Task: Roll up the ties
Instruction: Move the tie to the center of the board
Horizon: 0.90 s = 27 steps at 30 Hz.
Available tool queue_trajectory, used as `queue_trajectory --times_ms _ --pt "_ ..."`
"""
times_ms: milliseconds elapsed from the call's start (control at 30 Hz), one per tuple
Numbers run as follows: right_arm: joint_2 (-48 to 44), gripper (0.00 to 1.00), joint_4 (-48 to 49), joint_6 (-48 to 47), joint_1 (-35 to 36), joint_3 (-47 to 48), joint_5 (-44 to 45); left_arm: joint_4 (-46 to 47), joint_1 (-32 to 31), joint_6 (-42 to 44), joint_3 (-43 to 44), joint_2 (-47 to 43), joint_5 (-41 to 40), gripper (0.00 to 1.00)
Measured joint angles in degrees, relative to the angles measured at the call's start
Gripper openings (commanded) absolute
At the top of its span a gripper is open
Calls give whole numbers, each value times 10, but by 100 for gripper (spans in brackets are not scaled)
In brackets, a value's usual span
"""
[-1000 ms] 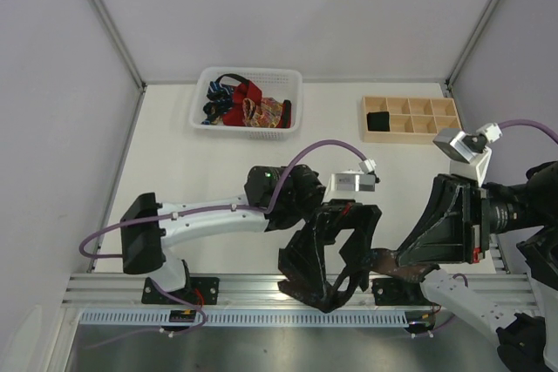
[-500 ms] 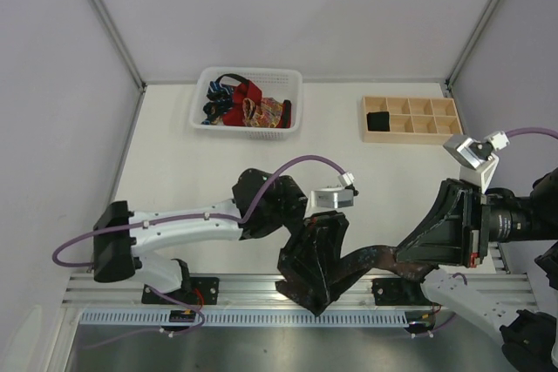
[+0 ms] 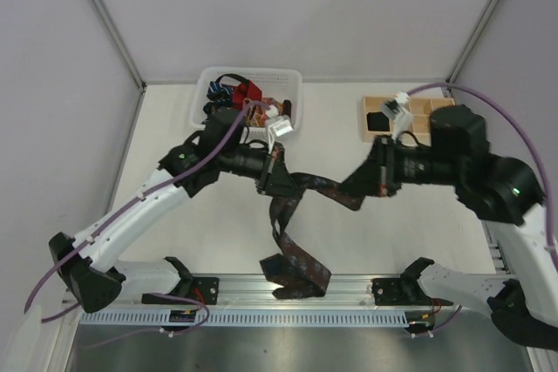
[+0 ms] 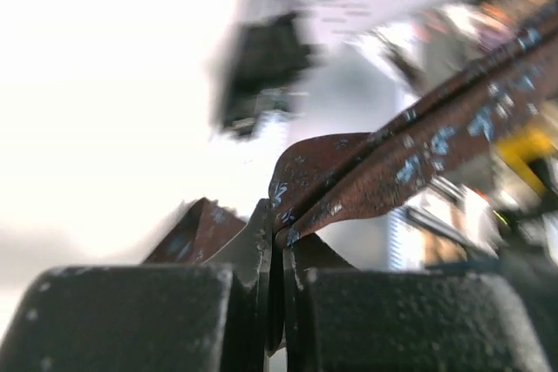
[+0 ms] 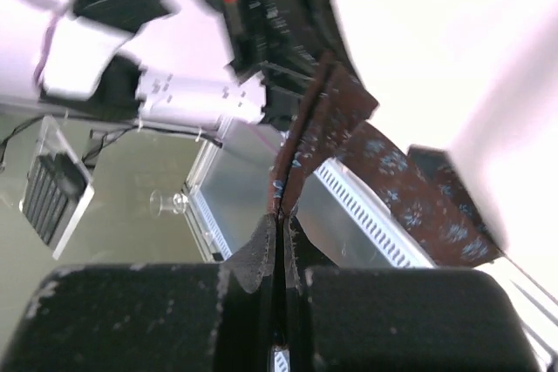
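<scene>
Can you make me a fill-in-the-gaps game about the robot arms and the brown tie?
1. The left gripper and the right gripper are both shut on the same dark brown ____.
2. More ties lie bunched up in the white ____.
3. The wooden tray stands at the back of the table, on its ____ side.

Missing words: tie; basket; right.

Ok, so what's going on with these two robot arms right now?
Both arms hold one dark brown patterned fabric necktie stretched between them above the pale table. The left gripper and right gripper are each shut on it, and its long end trails down to the table's near edge. Other colourful ties lie in the white plastic mesh basket.
</scene>
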Motion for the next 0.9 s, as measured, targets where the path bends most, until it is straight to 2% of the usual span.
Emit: queue_trajectory --times_ms 133,233,500,567,667,767,900 --pt "86 0 84 12 11 -15 -13 -165 87 60 38 -48 -93 0" --pt "136 0 138 20 33 2 -30 -270 130 90 123 -74 -170 0" --pt "240 0 196 32 68 167 -80 -388 139 110 338 -85 -296 1" --pt "253 0 191 32 69 196 -82 -395 139 113 365 -82 -310 1" --pt "263 0 163 26 64 218 -71 -395 139 115 366 -78 -299 0" --pt "256 0 105 12 36 205 -39 -350 139 114 309 -54 -265 0" --pt "203 0 59 -3 -78 83 -13 -269 137 109 212 26 -202 1"
